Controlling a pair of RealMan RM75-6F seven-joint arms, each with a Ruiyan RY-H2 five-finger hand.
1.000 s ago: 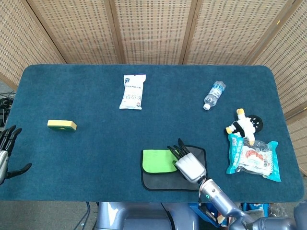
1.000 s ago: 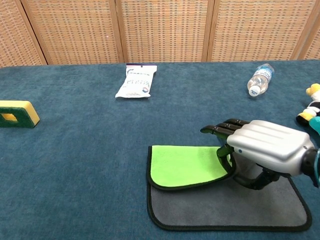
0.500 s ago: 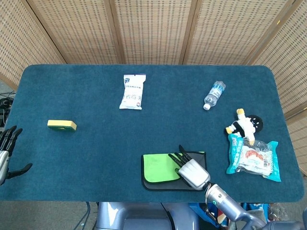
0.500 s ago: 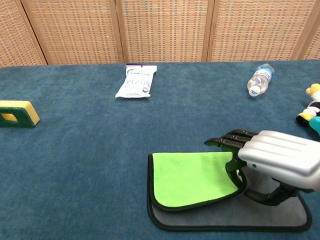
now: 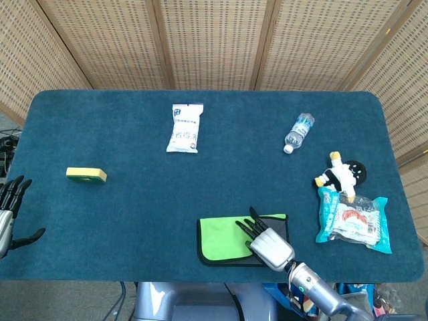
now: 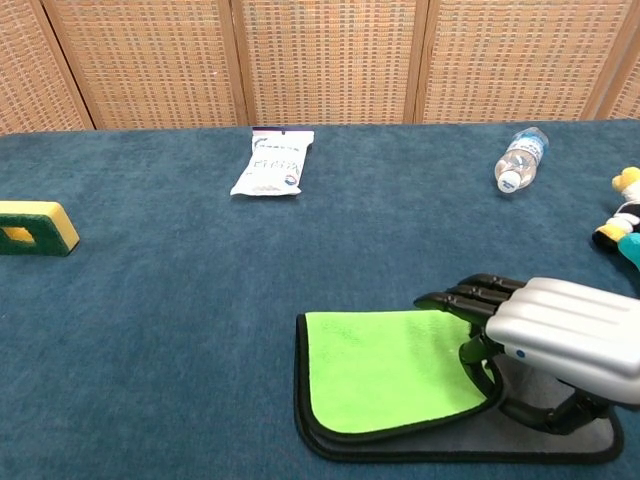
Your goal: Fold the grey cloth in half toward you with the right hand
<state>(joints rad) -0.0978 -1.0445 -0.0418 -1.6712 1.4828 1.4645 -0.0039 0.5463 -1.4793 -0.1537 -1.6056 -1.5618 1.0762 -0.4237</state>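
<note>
The grey cloth (image 5: pixel 277 222) lies near the table's front edge, right of centre. Its far half is turned over toward me, so the bright green underside (image 5: pixel 217 239) faces up. In the chest view the green flap (image 6: pixel 385 370) covers most of the grey layer (image 6: pixel 590 440), nearly reaching the near edge. My right hand (image 5: pixel 269 244) is at the flap's right end. There its fingers (image 6: pixel 470 298) lie over the green edge with the thumb below, pinching it. My left hand (image 5: pixel 8 207) hangs off the table's left edge, fingers spread and holding nothing.
A yellow-green sponge (image 5: pixel 86 174) sits at the left. A white wipes packet (image 5: pixel 184 128) lies at the back centre and a water bottle (image 5: pixel 298 132) at the back right. At the right edge are a plush toy (image 5: pixel 342 174) and a snack bag (image 5: pixel 353 221).
My right hand has drawn the cloth's far edge further toward me. The green flap has spread over more of the grey layer. The left hand has not moved.
</note>
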